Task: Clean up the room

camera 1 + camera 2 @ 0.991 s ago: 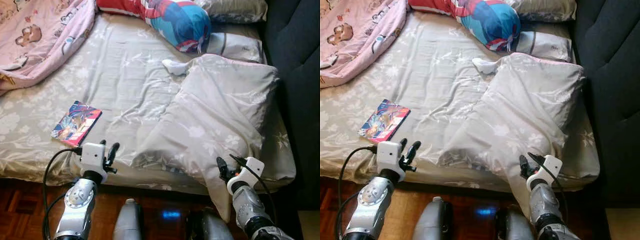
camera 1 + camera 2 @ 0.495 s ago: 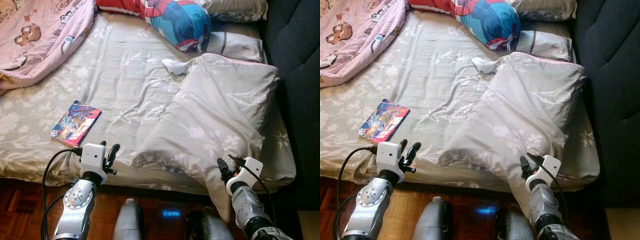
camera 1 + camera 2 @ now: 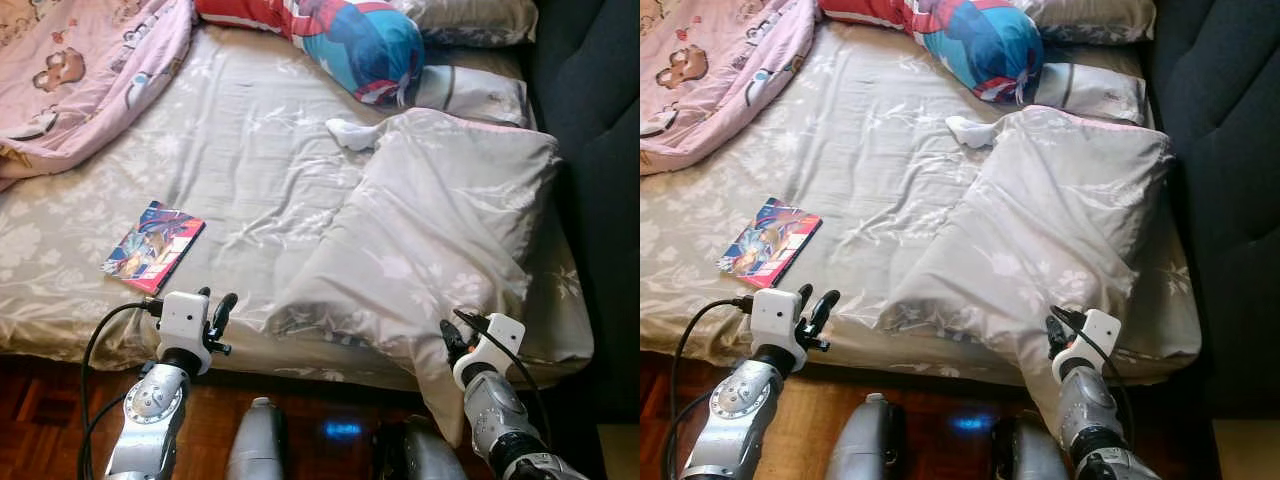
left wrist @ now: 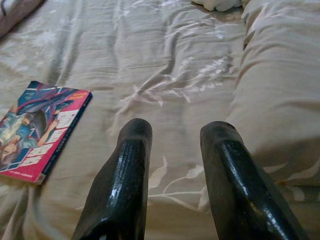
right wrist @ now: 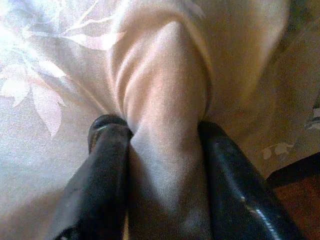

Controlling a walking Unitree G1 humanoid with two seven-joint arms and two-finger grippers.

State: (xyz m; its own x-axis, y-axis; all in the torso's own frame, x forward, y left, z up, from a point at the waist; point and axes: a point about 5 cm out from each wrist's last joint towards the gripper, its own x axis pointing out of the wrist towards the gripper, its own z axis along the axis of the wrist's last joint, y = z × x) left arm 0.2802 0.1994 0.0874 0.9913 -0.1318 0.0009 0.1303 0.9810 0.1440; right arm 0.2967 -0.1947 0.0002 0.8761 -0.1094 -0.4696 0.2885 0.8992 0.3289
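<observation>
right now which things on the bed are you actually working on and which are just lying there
In hand:
- right gripper, shut on a fold of the floral pillow
- left gripper, open near the comic book

Lying about:
- white sock
- pink blanket
- superhero pillow

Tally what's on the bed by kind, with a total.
Pillows and bolsters: 4 (floral pillow pinched by the right gripper, striped pillow, grey pillow, red-and-blue character bolster)
Blankets: 1 (pink blanket)
Books: 1 (comic book, ahead of the empty left gripper)
Socks: 1 (white sock)
Total: 7
</observation>
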